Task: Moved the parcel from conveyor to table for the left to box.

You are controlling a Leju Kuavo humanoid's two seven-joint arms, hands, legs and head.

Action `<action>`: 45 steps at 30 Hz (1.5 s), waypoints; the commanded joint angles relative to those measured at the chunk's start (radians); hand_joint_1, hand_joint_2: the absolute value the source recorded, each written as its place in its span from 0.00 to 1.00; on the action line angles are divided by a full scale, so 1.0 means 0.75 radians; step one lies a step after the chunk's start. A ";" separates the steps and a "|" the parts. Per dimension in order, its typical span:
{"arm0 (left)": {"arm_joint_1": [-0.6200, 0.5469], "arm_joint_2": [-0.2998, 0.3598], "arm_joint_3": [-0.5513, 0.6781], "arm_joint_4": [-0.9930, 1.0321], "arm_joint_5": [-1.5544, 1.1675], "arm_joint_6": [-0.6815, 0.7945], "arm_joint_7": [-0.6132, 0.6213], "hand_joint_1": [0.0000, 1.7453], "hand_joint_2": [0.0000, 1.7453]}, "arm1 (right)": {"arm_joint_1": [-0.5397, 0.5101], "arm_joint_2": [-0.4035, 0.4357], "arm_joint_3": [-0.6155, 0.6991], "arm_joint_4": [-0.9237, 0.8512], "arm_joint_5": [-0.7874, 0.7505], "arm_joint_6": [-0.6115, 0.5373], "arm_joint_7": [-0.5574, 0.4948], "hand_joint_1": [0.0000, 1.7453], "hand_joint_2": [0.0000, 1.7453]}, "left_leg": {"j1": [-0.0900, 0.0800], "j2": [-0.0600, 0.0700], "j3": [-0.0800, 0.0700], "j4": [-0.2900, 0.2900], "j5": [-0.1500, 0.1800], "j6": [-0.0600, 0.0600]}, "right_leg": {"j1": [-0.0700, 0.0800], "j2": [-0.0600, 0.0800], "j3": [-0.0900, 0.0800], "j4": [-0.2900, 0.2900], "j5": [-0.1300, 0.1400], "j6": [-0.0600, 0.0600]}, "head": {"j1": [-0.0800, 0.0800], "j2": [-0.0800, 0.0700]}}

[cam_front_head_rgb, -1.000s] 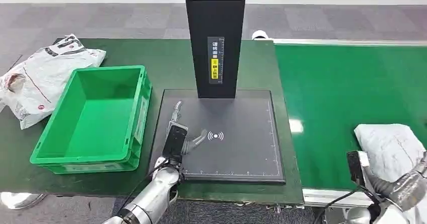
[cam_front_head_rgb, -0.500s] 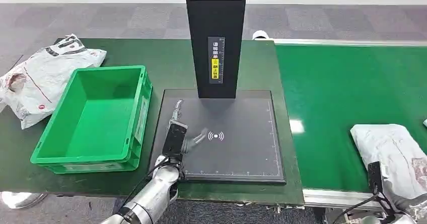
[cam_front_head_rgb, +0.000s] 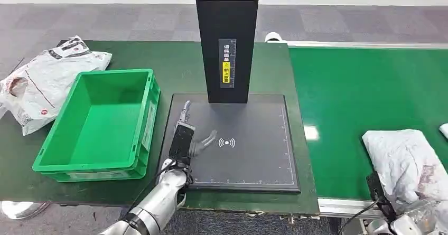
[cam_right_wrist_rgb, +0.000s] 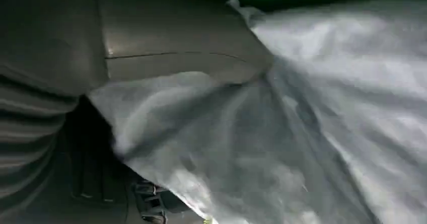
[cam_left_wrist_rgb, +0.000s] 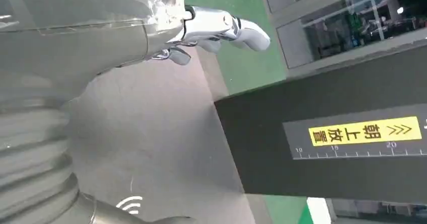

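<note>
The right robot hand point(cam_right_wrist_rgb: 166, 58) is pressing against the crumpled white plastic parcel point(cam_front_head_rgb: 409, 163) lying on the green conveyor belt point(cam_front_head_rgb: 348, 92); its grip I cannot tell. The left robot hand point(cam_front_head_rgb: 193, 142) is hovering with fingers spread over the black scanner pad point(cam_front_head_rgb: 253, 156) on the table point(cam_front_head_rgb: 132, 55). Next, seemingly, lifting the parcel tableward.

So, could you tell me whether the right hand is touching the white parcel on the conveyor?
Touching. In the right wrist view the white parcel drapes directly against the right hand with no gap showing.

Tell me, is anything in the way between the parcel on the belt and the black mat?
Nothing visible. The parcel lies on the green belt; bare belt and table edge separate it from the black mat. The left hand hovers over the mat's left side.
</note>
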 commanded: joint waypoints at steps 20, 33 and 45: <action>0.003 0.063 0.115 -0.165 -0.238 0.044 0.137 0.00 1.00 | 0.151 0.397 0.974 -1.123 -0.911 -0.280 -0.792 1.00 1.00 | 0.001 0.019 0.006 0.000 -0.003 -0.002 | 0.001 0.018 -0.002 0.002 0.003 -0.002 | 0.000 0.000; -0.091 0.065 0.088 -0.104 -0.202 0.059 0.121 0.00 1.00 | -0.062 0.575 1.425 -0.499 -0.844 -0.312 -0.767 1.00 1.00 | 0.004 0.014 0.004 -0.002 0.003 -0.004 | 0.003 0.013 -0.001 0.002 0.004 -0.002 | 0.000 0.000; -0.101 0.067 0.076 -0.078 -0.177 0.062 0.124 0.00 1.00 | -0.100 0.553 1.571 -0.368 -0.859 -0.184 -0.640 1.00 1.00 | 0.003 0.004 0.003 -0.003 0.005 -0.004 | 0.003 0.005 0.001 0.001 0.003 -0.002 | 0.000 0.000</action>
